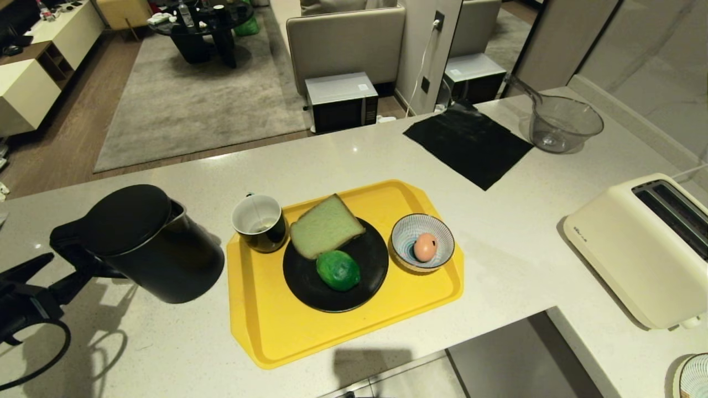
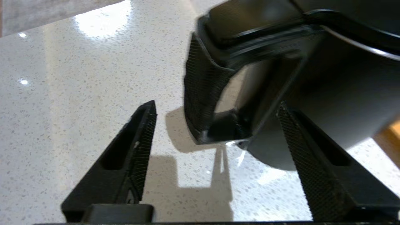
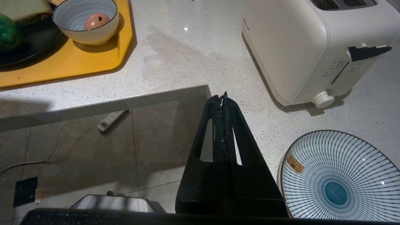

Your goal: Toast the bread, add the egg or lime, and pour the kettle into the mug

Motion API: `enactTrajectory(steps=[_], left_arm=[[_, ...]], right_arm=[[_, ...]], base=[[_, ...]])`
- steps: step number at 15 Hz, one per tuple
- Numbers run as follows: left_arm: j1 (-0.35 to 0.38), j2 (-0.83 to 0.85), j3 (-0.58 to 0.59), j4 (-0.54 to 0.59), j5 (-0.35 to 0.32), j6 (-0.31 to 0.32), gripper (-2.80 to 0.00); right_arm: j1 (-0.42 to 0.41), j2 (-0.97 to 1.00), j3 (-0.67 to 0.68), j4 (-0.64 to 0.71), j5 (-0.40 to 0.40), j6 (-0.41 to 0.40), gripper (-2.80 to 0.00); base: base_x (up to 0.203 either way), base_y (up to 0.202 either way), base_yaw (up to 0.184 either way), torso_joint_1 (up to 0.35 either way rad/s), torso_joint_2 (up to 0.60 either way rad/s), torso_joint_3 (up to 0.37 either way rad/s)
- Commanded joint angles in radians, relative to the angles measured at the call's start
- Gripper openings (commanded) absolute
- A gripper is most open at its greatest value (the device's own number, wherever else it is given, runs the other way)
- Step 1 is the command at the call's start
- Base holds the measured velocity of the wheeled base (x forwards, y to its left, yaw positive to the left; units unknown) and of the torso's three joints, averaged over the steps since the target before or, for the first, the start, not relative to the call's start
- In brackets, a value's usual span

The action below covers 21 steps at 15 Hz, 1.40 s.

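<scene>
Two claws, one in play. Left gripper [image 2: 215, 109] sits at the kettle [image 1: 149, 243] handle [image 2: 203, 93], fingers [image 2: 137, 137] spread wide, one either side of the handle and neither clamping it; nothing held. Kettle stands upright on the counter; the lean toward the mug [image 1: 260, 223] is only the camera's angle.

Beyond the kettle from the left claw: mug on the yellow tray [image 1: 265, 331], something pale in the bottom, can't say if it's liquid. Past that, bread [image 1: 323, 226] and lime [image 1: 338, 270] on the black plate [image 1: 370, 276], egg [image 1: 425, 246] in the striped bowl [image 1: 437, 260].

Right gripper [image 3: 223, 97] parked off the counter edge, fingers pressed together, empty. Toaster [image 3: 300, 47] just ahead of it, a striped plate [image 3: 337, 181] beside it.

Judgement: we're on the kettle step, tail end or re-grip. Next move: confirm the kettle stands stable, then back the left claw straight off the handle without hooking it. If the mug isn't filled, close on the handle and pour.
</scene>
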<state>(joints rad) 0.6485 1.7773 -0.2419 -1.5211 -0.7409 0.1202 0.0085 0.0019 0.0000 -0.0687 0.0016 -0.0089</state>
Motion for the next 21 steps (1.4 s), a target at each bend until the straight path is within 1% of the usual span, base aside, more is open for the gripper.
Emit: enactTrajectory(steps=[1, 5, 11, 12, 14, 16, 19, 21], left_arm=[[0.001, -0.037, 0.033, -0.009, -0.019, -0.001, 0.0], [0.0, -0.11, 0.079, -0.009, -0.033, -0.004, 0.0], [0.0, -0.281, 0.183, -0.009, -0.054, -0.011, 0.0], [0.0, -0.318, 0.19, -0.009, -0.054, -0.02, -2.8], [0.0, -0.406, 0.191, -0.009, -0.056, -0.052, -2.8], [0.0, -0.503, 0.178, -0.009, -0.058, -0.104, -2.8], [0.0, -0.592, 0.078, 0.002, -0.057, -0.177, -2.8], [0.0, -0.658, -0.015, 0.087, -0.056, -0.203, -2.8]], right_arm=[[0.0, 0.0, 0.028, 0.0, 0.0, 0.0, -2.8], [0.001, 0.0, 0.028, 0.0, 0.0, 0.0, -2.8], [0.0, 0.0, 0.028, 0.0, 0.0, 0.0, -2.8], [0.0, 0.0, 0.028, 0.0, 0.0, 0.0, -2.8], [0.001, 0.0, 0.028, 0.0, 0.0, 0.0, -2.8], [0.001, 0.0, 0.028, 0.0, 0.0, 0.0, -2.8], [0.001, 0.0, 0.028, 0.0, 0.0, 0.0, -2.8], [0.001, 0.0, 0.028, 0.0, 0.0, 0.0, -2.8]], base=[[0.0, 0.0, 0.0, 0.0, 0.0, 0.0], [0.0, 0.0, 0.0, 0.0, 0.0, 0.0], [0.0, 0.0, 0.0, 0.0, 0.0, 0.0], [0.0, 0.0, 0.0, 0.0, 0.0, 0.0], [0.0, 0.0, 0.0, 0.0, 0.0, 0.0], [0.0, 0.0, 0.0, 0.0, 0.0, 0.0], [0.0, 0.0, 0.0, 0.0, 0.0, 0.0], [0.0, 0.0, 0.0, 0.0, 0.0, 0.0]])
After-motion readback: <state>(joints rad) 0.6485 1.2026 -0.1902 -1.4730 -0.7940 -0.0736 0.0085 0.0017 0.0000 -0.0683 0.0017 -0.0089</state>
